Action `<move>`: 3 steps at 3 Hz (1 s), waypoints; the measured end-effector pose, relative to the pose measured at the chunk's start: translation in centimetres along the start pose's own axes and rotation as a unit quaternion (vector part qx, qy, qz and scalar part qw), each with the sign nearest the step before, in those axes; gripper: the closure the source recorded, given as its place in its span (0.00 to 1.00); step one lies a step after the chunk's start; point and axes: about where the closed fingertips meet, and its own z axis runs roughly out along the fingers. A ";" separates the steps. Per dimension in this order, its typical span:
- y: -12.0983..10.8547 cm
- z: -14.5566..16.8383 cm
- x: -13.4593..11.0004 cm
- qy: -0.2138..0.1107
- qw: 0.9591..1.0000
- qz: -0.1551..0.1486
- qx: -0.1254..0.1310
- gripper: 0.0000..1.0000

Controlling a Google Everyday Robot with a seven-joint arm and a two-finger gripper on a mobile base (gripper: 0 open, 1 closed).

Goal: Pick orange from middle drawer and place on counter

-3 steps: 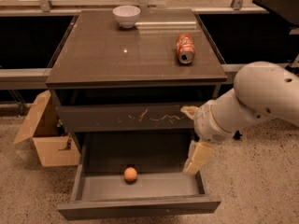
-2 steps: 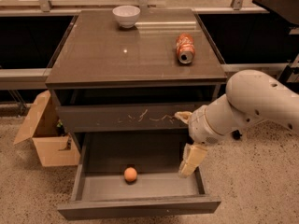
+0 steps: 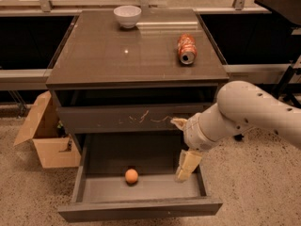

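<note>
- The orange (image 3: 131,175) lies on the floor of the open middle drawer (image 3: 141,210), a little left of centre and close to the front panel, touching nothing else.
- The end effector (image 3: 179,149) hangs at the drawer's right side, near the inner right wall and well apart from the fruit. Its two pale fingers stand wide apart, one up by the scratched drawer front (image 3: 117,119), the other pointing down into the drawer. It holds nothing.
- From where I stand, the orange looks light, firm and smooth-skinned. Being round, it will likely roll away if one finger nudges it first.
- I would take it across its widest part, with a finger on each side, and close gently. It should bear a modest squeeze, but a hard pinch could bruise it or pop it out.
- The drawer is shallow and the drawer above overhangs its back, so the lift probably wants to come forward as well as up.
- On the worktop (image 3: 117,55) sit a white bowl (image 3: 127,16) at the back and a soda can (image 3: 186,49) lying on its side at the right, with bare surface between them for the fruit.
</note>
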 end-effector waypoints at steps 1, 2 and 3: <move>-0.3 4.1 1.2 0.002 1.000 -0.004 -0.008 0.00; -0.8 7.7 1.8 0.000 1.000 -0.009 -0.016 0.00; -2.8 14.7 1.8 -0.029 0.999 -0.011 -0.034 0.00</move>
